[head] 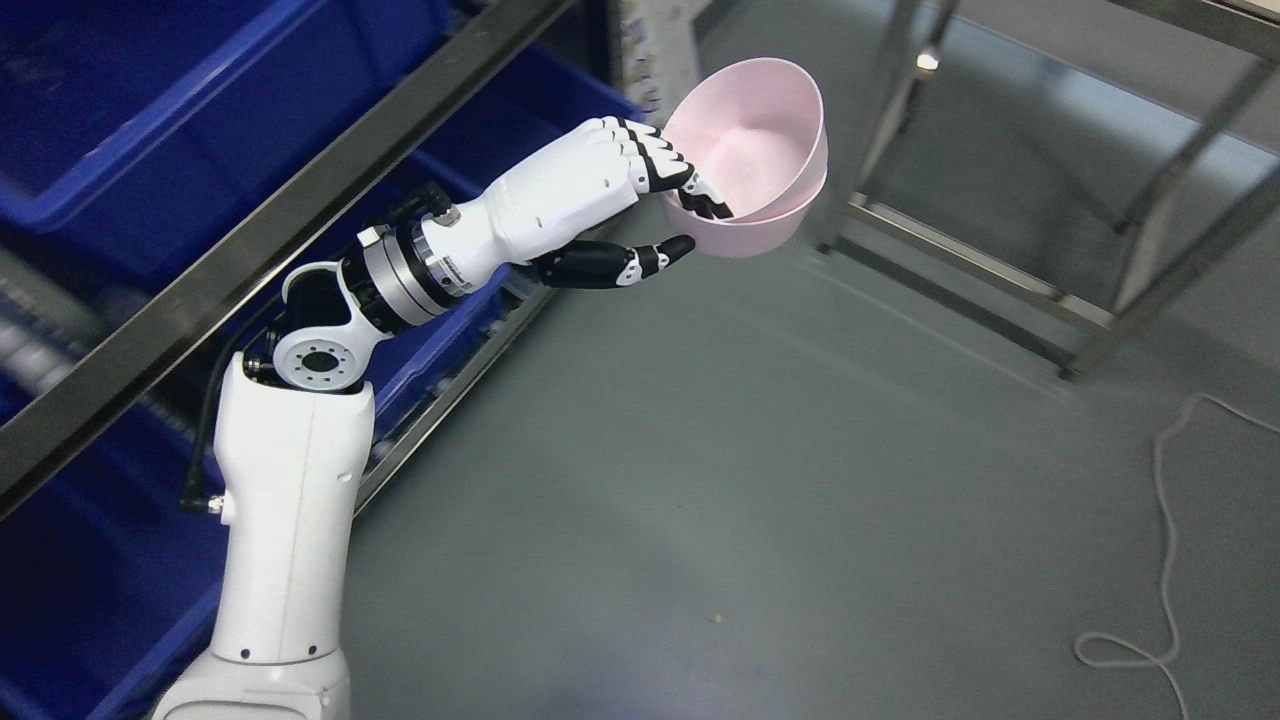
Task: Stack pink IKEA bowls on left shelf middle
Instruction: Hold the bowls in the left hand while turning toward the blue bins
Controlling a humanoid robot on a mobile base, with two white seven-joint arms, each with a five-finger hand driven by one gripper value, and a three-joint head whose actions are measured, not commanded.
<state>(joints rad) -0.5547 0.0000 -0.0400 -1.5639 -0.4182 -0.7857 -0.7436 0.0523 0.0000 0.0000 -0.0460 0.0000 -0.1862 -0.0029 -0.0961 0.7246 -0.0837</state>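
Note:
My left hand (690, 220) holds two nested pink bowls (755, 150) in the air above the grey floor, at the upper middle of the head view. The fingers (665, 165) hook over the near rim into the inner bowl, and the thumb (660, 255) presses under the outer bowl. The bowls tilt with their opening facing up and toward the camera. The white left arm (290, 500) rises from the bottom left corner. The right arm does not show.
A metal shelf rail (270, 220) runs diagonally on the left, with blue plastic bins (120, 130) above and below it. Another metal rack's legs and low bars (1000, 270) stand at the upper right. A white cable (1165, 520) lies on the floor at right.

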